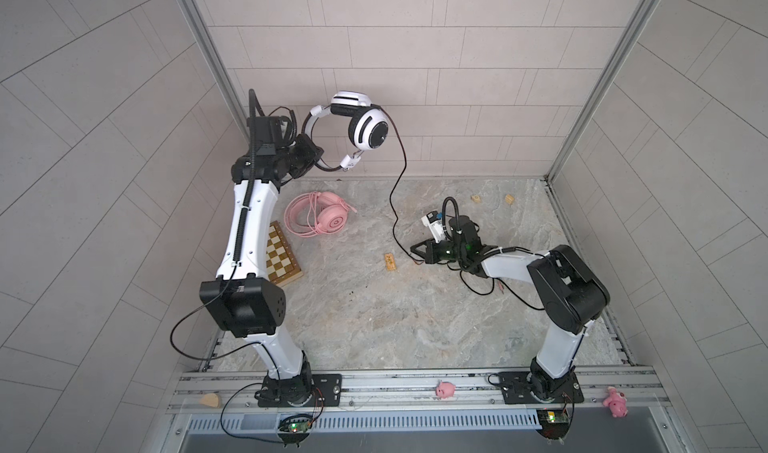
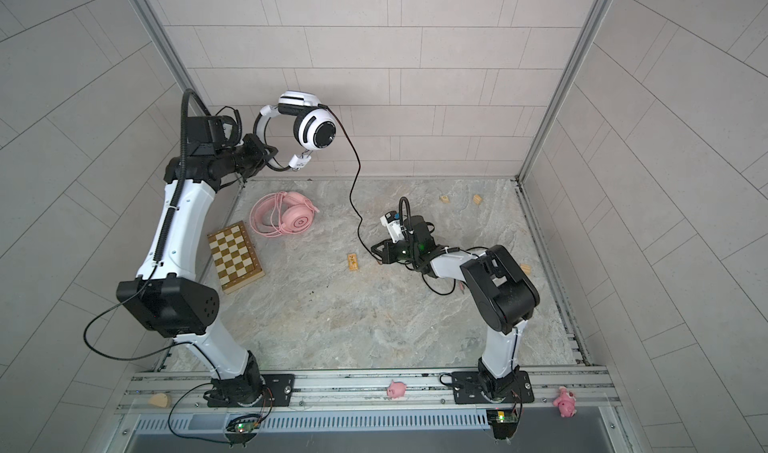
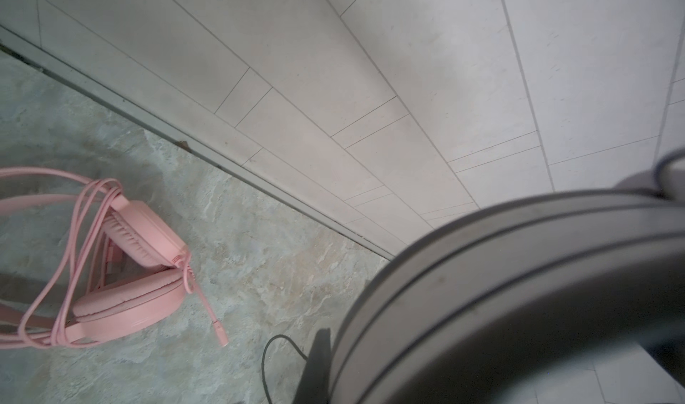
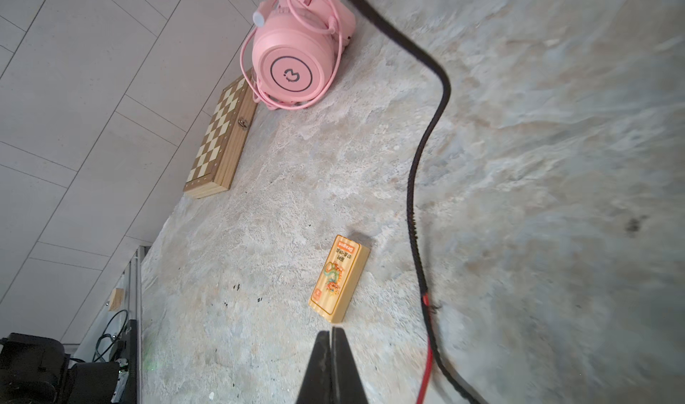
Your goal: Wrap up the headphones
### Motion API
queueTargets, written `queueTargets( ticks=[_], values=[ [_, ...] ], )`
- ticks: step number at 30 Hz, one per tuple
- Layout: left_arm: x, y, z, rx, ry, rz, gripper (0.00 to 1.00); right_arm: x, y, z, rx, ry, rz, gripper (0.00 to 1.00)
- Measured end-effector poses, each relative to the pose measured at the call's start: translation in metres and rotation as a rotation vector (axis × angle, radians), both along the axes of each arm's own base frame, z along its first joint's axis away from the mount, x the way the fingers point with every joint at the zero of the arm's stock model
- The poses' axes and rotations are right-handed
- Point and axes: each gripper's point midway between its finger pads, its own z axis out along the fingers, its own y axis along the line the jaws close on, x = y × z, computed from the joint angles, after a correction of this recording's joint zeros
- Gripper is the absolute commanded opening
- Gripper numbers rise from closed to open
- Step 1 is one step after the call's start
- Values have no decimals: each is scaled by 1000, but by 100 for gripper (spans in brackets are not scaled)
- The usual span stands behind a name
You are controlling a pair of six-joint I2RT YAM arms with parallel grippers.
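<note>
Left claw (image 1: 312, 158) holds the white headset (image 1: 368, 128) up by its band near the back wall; its black cord (image 1: 401, 172) hangs to the table (image 1: 415, 318).
That claw is clamped on the band. The right claw (image 4: 331, 333) is pressed together on nothing, the cord lying just beside it, so a winding move from here would likely leave the cord slack or drag it across the yellow box (image 4: 339, 278). The pink headset (image 1: 328, 218) lies on the table, its cord looped round it.
</note>
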Motion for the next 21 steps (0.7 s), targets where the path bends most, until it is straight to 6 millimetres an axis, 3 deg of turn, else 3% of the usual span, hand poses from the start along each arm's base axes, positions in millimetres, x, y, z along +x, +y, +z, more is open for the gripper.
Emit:
queueTargets(
  ticks=[2, 6, 8, 10, 15, 17, 21],
  values=[
    [-1, -8, -13, 28, 25, -13, 0, -2, -9, 17, -21, -29, -18, 3],
    [-4, -23, -38, 38, 80, -50, 0, -11, -24, 45, -45, -81, -43, 34],
    [-6, -30, -44, 35, 97, -69, 0, -12, -26, 49, -56, -98, -35, 42],
    [-6, -33, -43, 33, 96, -76, 0, -12, -26, 41, -70, -88, -26, 45],
    [-6, -39, -32, 7, 74, -90, 0, 2, -16, -6, -112, 17, -7, 54],
    [-6, -41, -18, -10, 50, -92, 0, 12, -10, -22, -121, 49, -13, 57],
    [-9, -44, 11, -39, -11, -100, 0, 29, -6, -34, -134, 62, -45, 60]
  ],
)
